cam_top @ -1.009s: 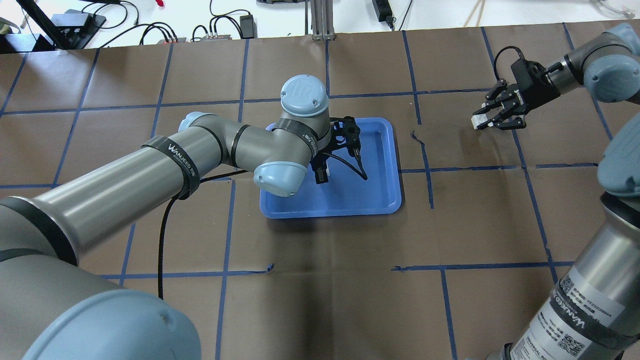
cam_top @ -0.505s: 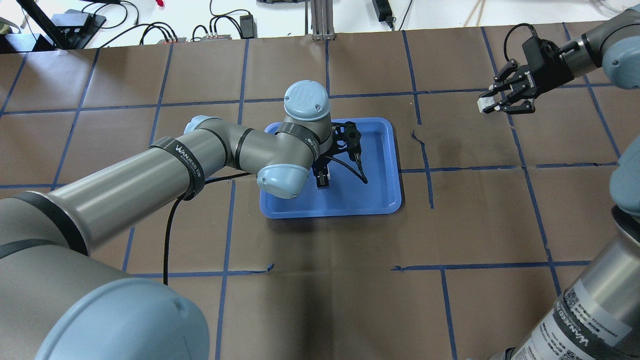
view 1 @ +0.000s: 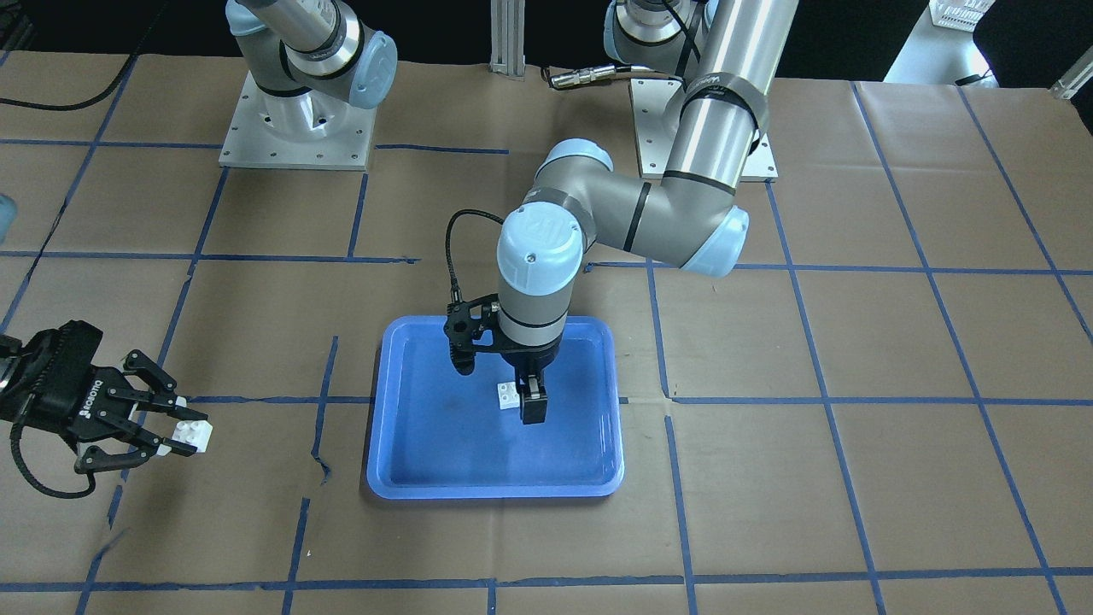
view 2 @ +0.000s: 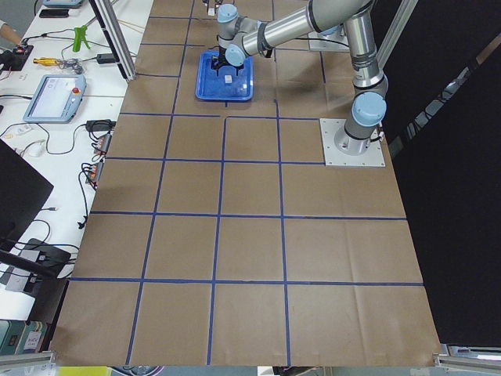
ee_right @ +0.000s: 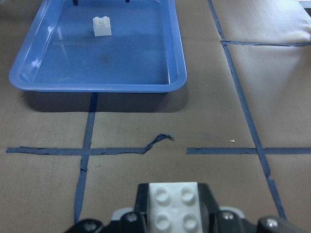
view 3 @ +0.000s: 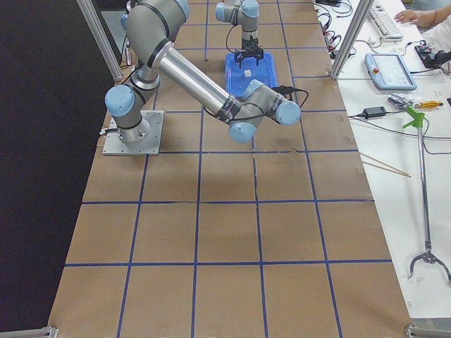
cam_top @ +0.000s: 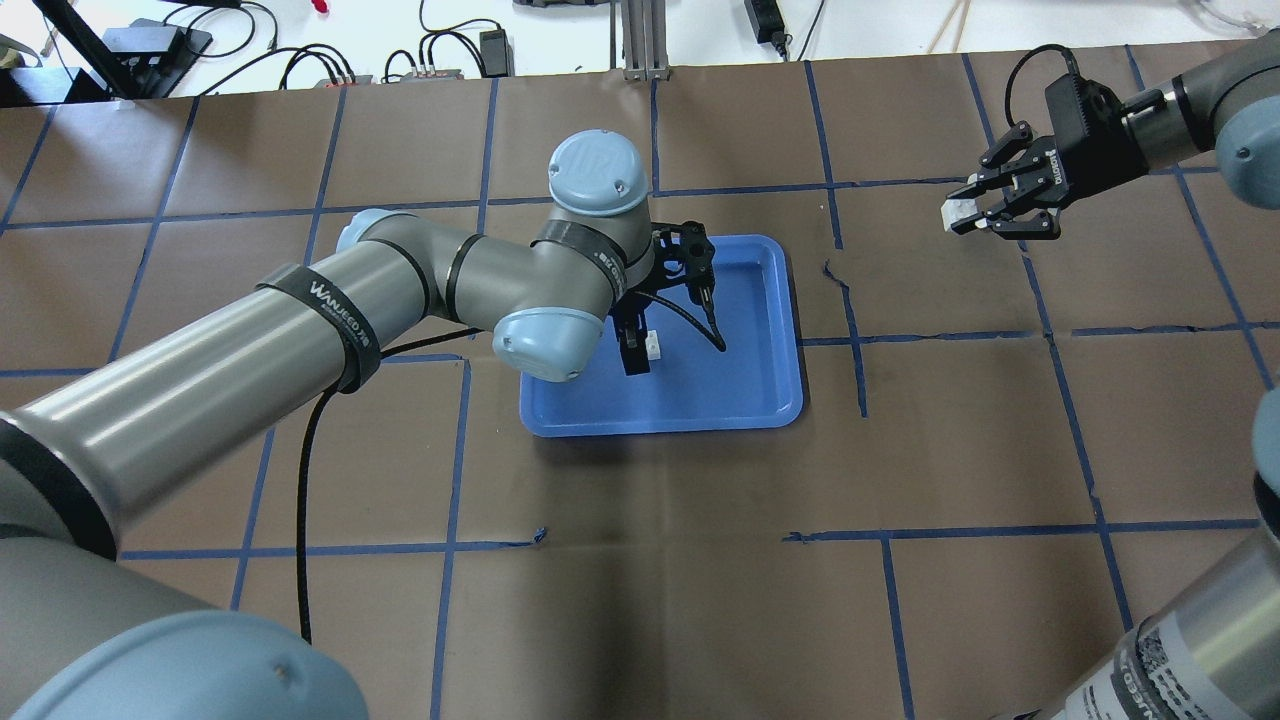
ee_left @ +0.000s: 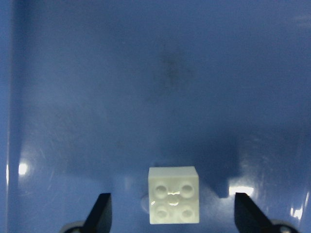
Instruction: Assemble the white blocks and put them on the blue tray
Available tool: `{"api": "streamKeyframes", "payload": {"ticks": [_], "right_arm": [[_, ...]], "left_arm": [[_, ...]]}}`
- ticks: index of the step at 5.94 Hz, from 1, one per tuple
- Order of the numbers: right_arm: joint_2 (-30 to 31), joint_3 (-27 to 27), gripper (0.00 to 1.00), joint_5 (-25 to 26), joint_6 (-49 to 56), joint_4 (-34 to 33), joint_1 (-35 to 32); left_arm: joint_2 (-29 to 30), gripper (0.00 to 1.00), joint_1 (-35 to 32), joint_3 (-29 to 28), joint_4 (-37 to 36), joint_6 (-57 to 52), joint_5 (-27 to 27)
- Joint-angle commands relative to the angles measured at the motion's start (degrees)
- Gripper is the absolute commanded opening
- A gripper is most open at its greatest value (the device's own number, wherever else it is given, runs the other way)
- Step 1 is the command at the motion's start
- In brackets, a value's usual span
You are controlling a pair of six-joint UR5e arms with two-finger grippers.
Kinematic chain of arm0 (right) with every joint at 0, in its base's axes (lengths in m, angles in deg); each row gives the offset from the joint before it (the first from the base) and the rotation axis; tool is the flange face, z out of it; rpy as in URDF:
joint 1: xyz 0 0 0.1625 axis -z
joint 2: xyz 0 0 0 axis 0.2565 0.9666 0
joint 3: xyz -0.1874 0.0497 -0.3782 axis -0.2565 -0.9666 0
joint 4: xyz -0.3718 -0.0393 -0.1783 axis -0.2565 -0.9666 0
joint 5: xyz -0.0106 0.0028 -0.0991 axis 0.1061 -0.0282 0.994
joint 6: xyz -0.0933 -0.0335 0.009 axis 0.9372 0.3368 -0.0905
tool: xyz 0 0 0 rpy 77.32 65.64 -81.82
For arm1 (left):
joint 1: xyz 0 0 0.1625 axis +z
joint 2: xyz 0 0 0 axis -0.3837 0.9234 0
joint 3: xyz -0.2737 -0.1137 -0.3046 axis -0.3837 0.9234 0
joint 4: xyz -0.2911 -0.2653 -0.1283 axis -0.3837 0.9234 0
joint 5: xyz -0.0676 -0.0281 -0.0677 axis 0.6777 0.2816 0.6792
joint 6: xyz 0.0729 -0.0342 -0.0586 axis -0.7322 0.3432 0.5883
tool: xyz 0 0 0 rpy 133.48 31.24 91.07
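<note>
The blue tray (cam_top: 780, 400) lies mid-table. One white block (cam_top: 653, 345) stands studs-up on the tray floor. My left gripper (cam_top: 640, 352) hangs just above it, open; in the left wrist view the block (ee_left: 173, 194) sits between the fingertips (ee_left: 99, 216) without touching them. My right gripper (cam_top: 965, 215) is far to the tray's right, above the paper, shut on the second white block (cam_top: 955, 211), which shows studs-up in the right wrist view (ee_right: 173, 204). In the front view the tray (view 1: 380, 478), the first block (view 1: 509, 395) and the held block (view 1: 191, 434) all show.
Brown paper with a blue tape grid covers the table (cam_top: 640, 560). A torn tape end (ee_right: 160, 139) lies between the right gripper and the tray (ee_right: 177, 73). Cables and power bricks (cam_top: 440, 55) lie past the far edge.
My right gripper has carried its white block away from the robot, then slightly toward the tray. My left arm has risen a little, and the block on the tray now shows beside its finger.
</note>
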Motion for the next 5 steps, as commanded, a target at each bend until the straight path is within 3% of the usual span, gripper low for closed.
{"api": "streamKeyframes", "payload": {"ticks": [1, 3, 5], "right_arm": [[2.05, 6.03, 0.34, -0.97, -4.47, -5.57, -1.76], [2.68, 11.65, 0.34, -3.60, -18.28, -19.49, -7.81], [2.33, 16.50, 0.34, -2.99, -41.69, -42.38, -18.07]], "left_arm": [[-7.81, 0.98, 5.51, -5.79, 15.74, 0.45, -0.01], [-14.14, 0.99, 7.81, -10.39, 28.17, 7.62, -1.93], [-19.87, 0.99, 12.56, -9.00, 30.23, 25.99, -2.30]]}}
